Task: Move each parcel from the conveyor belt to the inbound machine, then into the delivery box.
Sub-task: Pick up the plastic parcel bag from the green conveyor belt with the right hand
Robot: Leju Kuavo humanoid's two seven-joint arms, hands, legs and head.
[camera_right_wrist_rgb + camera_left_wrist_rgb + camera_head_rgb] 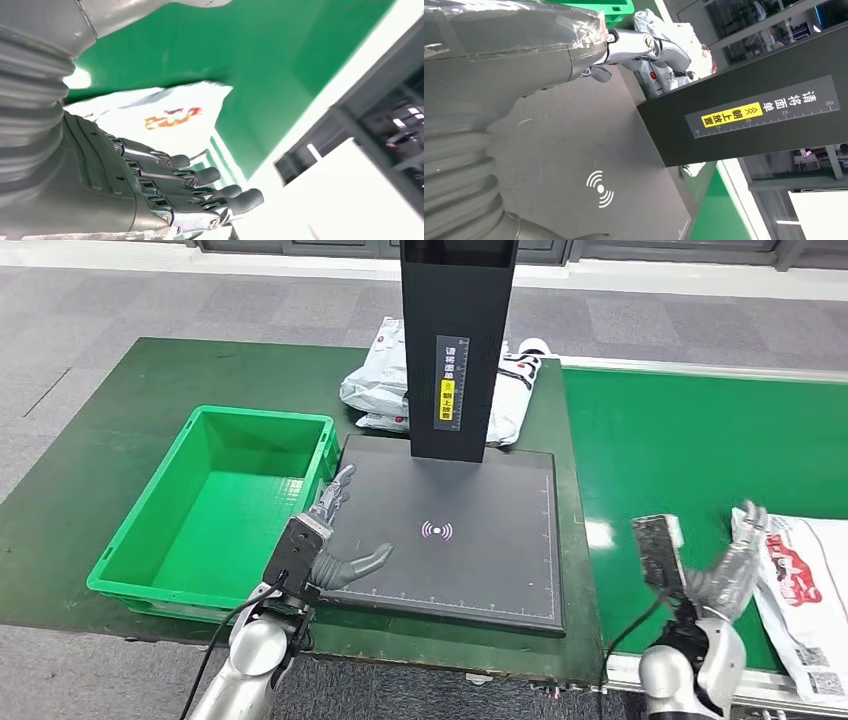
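Lying flat on the green conveyor belt, at its near right end: a white parcel with red print and a code label by its near edge, partly cut off by the picture's right border. Showing again in the right wrist view as a pale bag with the same red mark, resting on the belt beyond the fingers.

Hovering just beside the parcel's left edge: the right hand, holding nothing, fingers extended, side by side and slightly bent, thumb apart from them. Touching the bag or not, impossible to tell.

Sitting left of the belt on the green table: the inbound machine, a dark flat plate with a white wireless symbol at its middle and a black upright post bearing a yellow label and a scale. Seen close in the left wrist view too, plate and post.

Reaching over the plate's left edge: the left hand, empty, fingers extended side by side, thumb pointing in over the plate.

Standing just left of the machine: the green delivery box, an open crate with nothing showing inside.

Piling up behind the post on the far table: more grey and white parcels, crumpled and overlapping.
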